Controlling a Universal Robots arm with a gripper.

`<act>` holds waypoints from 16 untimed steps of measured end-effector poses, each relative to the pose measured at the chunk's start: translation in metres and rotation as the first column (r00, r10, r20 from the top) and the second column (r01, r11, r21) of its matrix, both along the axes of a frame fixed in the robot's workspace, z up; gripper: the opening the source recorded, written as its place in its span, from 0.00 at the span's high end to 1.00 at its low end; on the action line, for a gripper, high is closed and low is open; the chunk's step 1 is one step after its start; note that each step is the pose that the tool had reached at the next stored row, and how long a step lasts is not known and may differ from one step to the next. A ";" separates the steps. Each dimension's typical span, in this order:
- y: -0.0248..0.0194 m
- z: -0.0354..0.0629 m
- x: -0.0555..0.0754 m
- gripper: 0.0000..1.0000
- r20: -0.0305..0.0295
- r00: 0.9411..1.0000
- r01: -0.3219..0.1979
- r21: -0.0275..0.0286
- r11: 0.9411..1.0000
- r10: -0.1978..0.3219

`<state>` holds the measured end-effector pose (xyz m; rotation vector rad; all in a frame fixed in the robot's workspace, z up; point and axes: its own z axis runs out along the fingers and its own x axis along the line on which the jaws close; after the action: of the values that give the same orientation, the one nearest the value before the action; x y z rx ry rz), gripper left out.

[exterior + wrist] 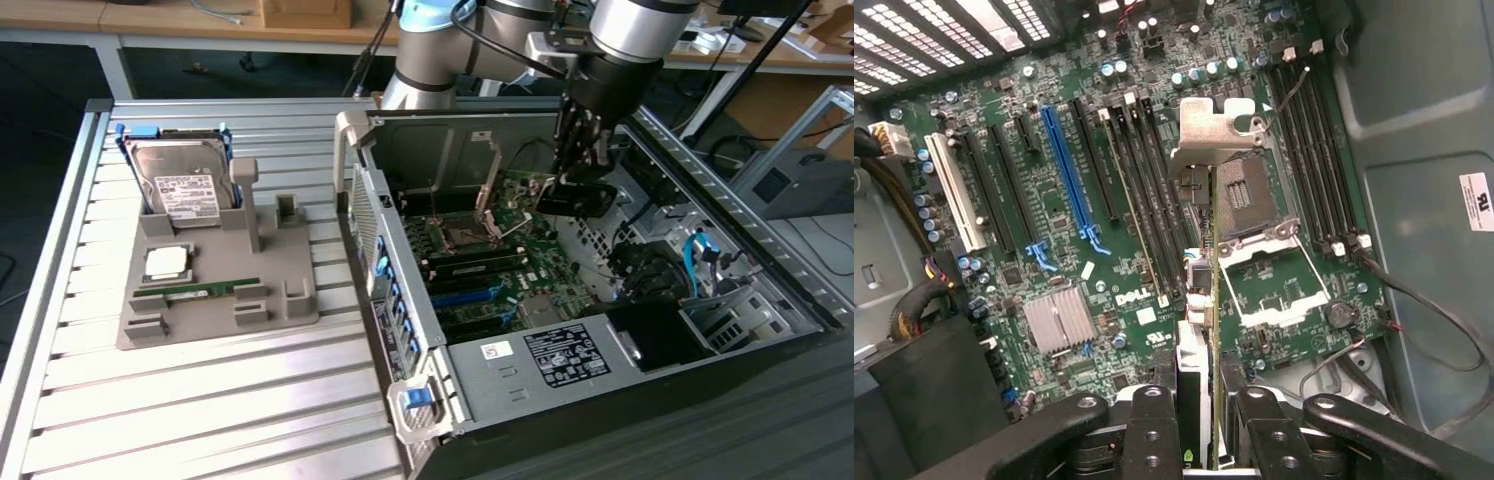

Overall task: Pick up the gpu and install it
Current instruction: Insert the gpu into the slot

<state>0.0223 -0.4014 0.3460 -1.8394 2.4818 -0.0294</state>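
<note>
My gripper (583,172) hangs inside the open computer case (400,250), above the green motherboard (514,260). It is shut on the gpu (577,196), a thin dark card held below the fingers. In the wrist view the gpu (1197,300) is seen edge-on between the two black fingers (1154,425) of the gripper (1202,405). Its silvery bracket (1214,125) is at the far end, over the memory slots and the open processor socket (1239,200). The card is above the board, apart from the slots.
The blue expansion slot (1066,170) and the white slot (949,195) lie to one side of the card. A grey holder (214,290) at the exterior view's left carries a hard drive (180,185), a processor (166,262) and a memory stick (214,287). Cables (701,255) crowd the case's right.
</note>
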 end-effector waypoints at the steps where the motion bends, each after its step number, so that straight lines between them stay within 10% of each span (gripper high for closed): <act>1: 0.0000 0.0000 0.000 0.73 0.000 1.000 -0.003 0.000 1.000 0.003; 16: 0.0000 -0.0004 0.000 0.73 0.000 0.999 -0.045 0.000 0.999 0.045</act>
<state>0.0223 -0.4014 0.3456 -1.8949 2.4392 -0.0275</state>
